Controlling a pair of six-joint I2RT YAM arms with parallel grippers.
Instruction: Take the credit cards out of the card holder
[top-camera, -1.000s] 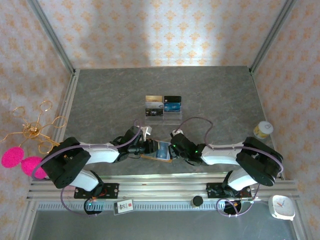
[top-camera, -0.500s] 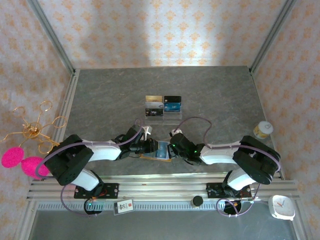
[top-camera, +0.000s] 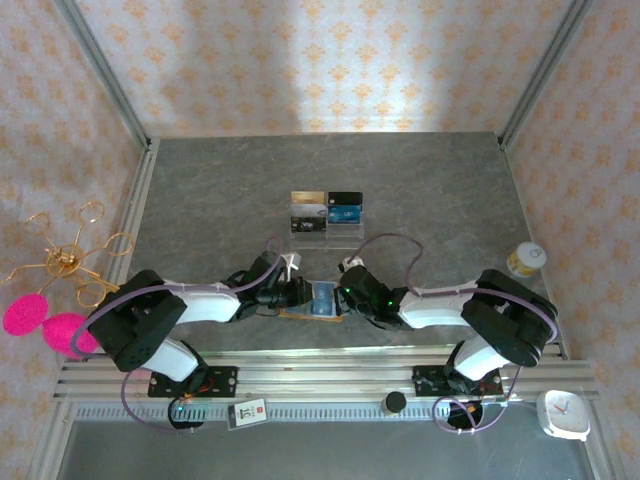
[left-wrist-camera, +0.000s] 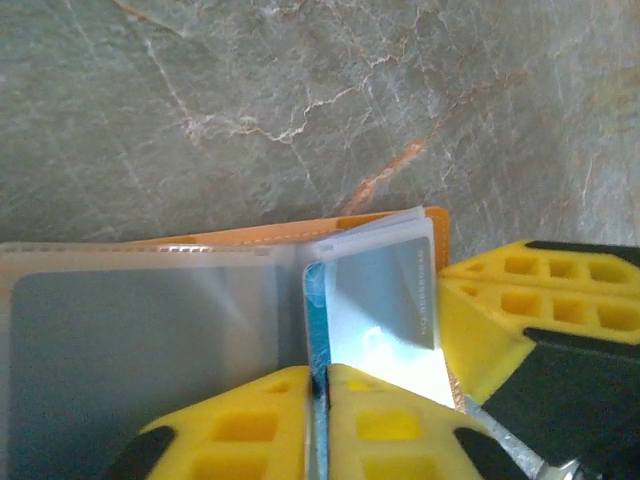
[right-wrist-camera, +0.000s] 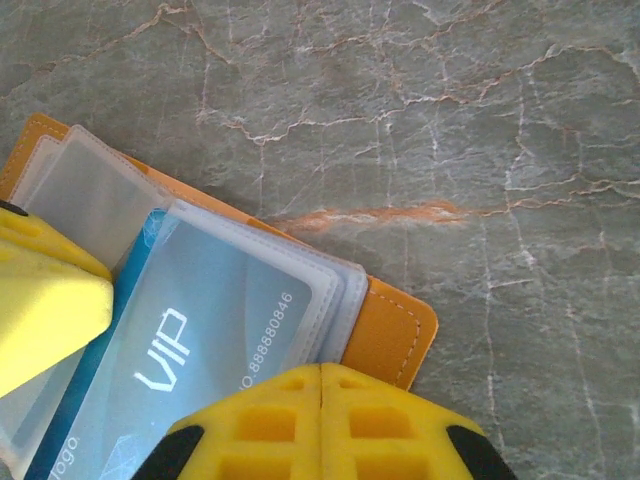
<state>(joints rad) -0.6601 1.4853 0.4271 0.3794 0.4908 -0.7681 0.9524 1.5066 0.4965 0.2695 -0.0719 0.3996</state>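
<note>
You see the orange holder (right-wrist-camera: 395, 335) open on the grey table (right-wrist-camera: 450, 120). A blue VIP card (right-wrist-camera: 200, 370) sits in its clear sleeve. Your right gripper (right-wrist-camera: 320, 375) is closed tight on the holder's right edge. The left gripper (right-wrist-camera: 45, 300) is closing on the blue card's edge.

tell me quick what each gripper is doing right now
left gripper: closing on the edge of the blue card.
right gripper: closed on the edge of the card holder.

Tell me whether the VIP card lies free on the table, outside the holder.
No, the VIP card sits inside a clear sleeve of the orange card holder.
</note>
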